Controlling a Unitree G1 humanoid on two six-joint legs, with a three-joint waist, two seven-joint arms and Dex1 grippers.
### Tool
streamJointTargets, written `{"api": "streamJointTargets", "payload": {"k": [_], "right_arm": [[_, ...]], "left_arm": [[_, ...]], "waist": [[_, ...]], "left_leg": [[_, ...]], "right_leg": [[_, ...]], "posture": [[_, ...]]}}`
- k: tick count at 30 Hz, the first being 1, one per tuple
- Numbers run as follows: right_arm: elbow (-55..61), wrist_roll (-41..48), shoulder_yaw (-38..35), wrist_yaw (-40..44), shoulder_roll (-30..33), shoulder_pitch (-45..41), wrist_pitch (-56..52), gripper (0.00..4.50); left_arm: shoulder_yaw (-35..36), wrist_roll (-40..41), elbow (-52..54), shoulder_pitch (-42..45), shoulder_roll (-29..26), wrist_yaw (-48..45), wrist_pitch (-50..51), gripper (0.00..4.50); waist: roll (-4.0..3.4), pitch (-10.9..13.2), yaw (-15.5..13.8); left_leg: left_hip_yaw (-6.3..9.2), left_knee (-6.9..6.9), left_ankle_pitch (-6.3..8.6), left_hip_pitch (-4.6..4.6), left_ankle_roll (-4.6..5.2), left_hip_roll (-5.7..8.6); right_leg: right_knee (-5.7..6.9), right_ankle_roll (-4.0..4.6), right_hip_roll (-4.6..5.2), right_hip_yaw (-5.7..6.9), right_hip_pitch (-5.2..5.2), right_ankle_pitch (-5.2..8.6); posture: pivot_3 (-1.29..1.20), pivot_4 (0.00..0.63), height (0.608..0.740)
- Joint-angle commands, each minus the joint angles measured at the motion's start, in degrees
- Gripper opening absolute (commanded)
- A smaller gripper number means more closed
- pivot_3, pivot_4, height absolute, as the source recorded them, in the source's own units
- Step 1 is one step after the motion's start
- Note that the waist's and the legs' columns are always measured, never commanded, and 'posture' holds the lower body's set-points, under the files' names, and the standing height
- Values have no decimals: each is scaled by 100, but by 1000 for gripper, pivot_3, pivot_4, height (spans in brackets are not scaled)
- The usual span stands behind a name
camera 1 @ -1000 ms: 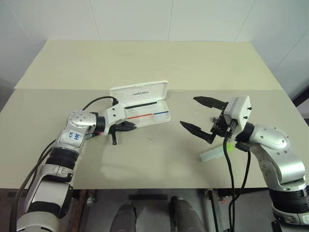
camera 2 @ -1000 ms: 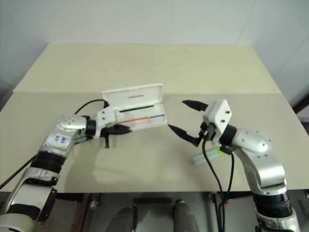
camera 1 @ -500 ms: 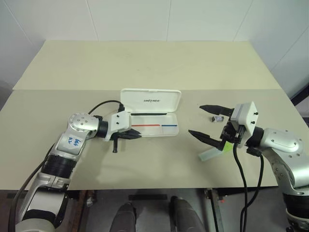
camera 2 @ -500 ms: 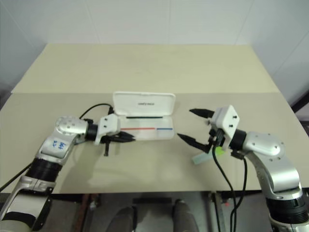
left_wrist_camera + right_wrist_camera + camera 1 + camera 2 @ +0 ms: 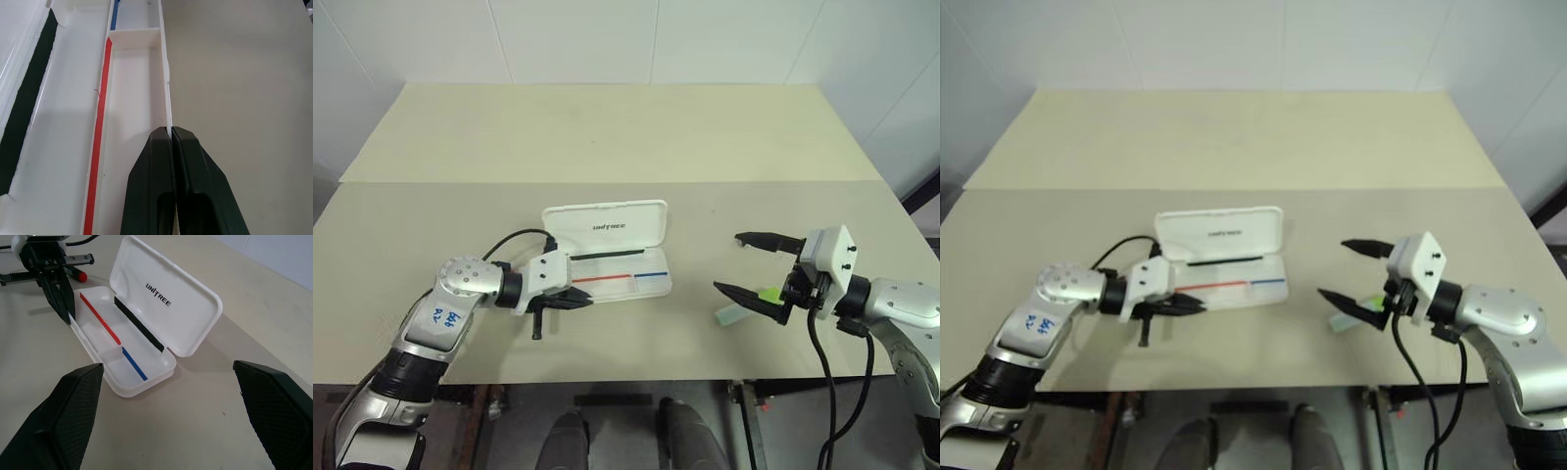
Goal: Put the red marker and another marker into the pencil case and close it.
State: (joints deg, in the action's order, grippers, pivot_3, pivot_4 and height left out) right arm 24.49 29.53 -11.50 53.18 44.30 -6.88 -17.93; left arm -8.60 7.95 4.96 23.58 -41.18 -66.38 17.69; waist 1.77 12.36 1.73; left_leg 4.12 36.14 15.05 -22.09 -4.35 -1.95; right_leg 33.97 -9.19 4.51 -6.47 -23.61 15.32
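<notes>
The white pencil case lies open on the table, lid raised at the back. Its tray holds no marker and shows red and blue lines. My left gripper is shut, and the front wall at the case's left end runs in between its fingertips. A red rounded end, apparently the red marker, peeks out behind that gripper. My right gripper is open, right of the case. The green highlighter lies on the table under its lower finger.
The beige table stretches far behind the case. A seam across it runs just behind the lid. The front edge is close below both grippers. My left arm's black cable loops beside the case.
The case has come nearer the front edge and turned, moving along with my shut left gripper. My right gripper has drawn back to the right, still open. The highlighter has stayed in place.
</notes>
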Motion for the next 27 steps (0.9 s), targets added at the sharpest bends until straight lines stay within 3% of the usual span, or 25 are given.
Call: {"api": "streamJointTargets", "payload": {"k": [1,11,17,20,26,27], "right_arm": [[192,92,-81,-43,-6,-23,6,4500],[200,100,-34,-88,-30,-89,-1,4500],[156,101,-18,-53,-20,-129,5,4500],[130,98,4,-48,-27,-165,7,4500],[52,77,110,-22,-75,-244,48,4500],[26,71,137,-18,-85,-263,64,4500]], "left_arm": [[77,104,-42,30,-87,-106,-277,23],[-43,-30,-920,264,-4,-296,-1081,23],[-99,72,-869,220,80,-354,-1053,23],[-61,186,-697,133,64,-381,-917,623],[190,457,-321,59,-10,-376,-848,2602],[260,551,-217,31,-55,-405,-807,2602]], "waist": [[0,0,-2],[0,0,-2],[0,-1,-3],[0,-1,-3],[0,0,1],[0,0,3]], "left_leg": [[0,0,0,0,0,0],[0,0,0,2,1,0],[0,5,-4,4,7,0],[0,5,-5,4,8,0],[0,1,-5,2,8,0],[0,1,-5,2,8,0]], "right_leg": [[-1,0,0,0,0,0],[1,0,0,1,2,0],[1,6,0,0,7,0],[1,8,0,0,7,1],[0,0,0,0,5,-3],[0,0,0,0,5,-3]], "posture": [[0,150,740],[0,150,740],[0,150,740],[0,150,740],[0,150,740],[0,150,740]]}}
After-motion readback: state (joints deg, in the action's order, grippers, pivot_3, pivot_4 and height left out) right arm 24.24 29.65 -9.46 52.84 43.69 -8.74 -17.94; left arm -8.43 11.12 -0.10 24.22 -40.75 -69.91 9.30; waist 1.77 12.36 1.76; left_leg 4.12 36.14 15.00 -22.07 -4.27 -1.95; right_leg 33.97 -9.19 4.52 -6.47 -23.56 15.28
